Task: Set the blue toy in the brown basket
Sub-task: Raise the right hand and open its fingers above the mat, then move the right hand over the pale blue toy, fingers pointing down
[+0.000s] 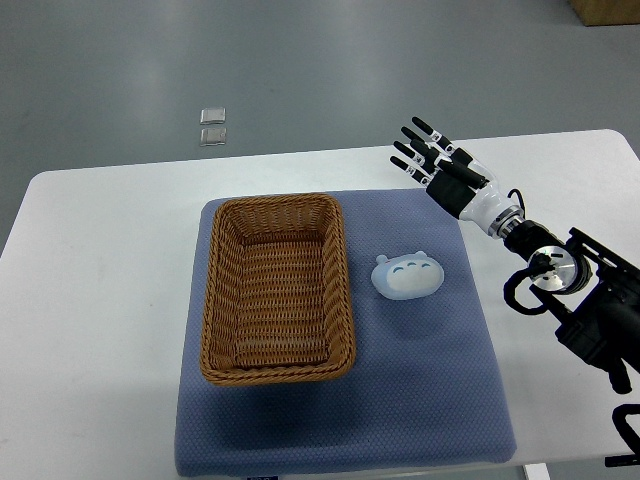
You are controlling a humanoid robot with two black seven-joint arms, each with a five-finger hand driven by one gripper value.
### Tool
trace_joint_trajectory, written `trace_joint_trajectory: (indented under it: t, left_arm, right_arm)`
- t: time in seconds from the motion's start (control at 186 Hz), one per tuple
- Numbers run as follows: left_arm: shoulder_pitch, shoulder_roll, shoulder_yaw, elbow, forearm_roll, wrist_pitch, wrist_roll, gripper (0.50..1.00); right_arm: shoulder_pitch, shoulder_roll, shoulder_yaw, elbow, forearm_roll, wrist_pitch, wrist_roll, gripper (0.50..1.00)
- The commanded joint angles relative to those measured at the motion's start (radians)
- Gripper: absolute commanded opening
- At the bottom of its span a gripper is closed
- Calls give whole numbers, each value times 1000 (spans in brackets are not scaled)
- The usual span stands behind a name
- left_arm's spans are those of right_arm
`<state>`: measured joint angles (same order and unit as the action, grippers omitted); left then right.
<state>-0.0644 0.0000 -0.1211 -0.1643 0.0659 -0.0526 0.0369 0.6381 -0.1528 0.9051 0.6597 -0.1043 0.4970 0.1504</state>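
Blue toy (408,275): pale blue, rounded blob, small ears on top, white face marks. Lies on blue mat (440,400), just right of brown basket (277,290), not touching it. Basket is woven wicker, rectangular, nothing inside. Mat sits on white worktop (90,300). Right hand (440,165) hovers far-right of toy, fingers spread, holding nothing, well apart from toy.

The right hand (440,160) has black segmented fingers (412,153) carrying small white tags, a black palm and a glossy white wrist shell. Behind it sit a silver disc-shaped joint, thin black cables and blocky black arm links.
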Motion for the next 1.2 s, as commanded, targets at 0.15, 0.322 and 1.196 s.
trace_joint_trajectory:
  t: [0.15,0.322,1.196]
  left_arm:
    - [0,0,6,-1,0,-1,1,1000]
    - [0,0,3,-1,0,-3,1,1000]
    - [-2,0,4,-34,2,-9,8,1000]
  right_arm:
    - [3,-1,-2,0,0,0,0,913]
    - [-5,-1,-3,28,-2,0,0,913]
    - [259,-243,-333,181,-347,9,-51,913]
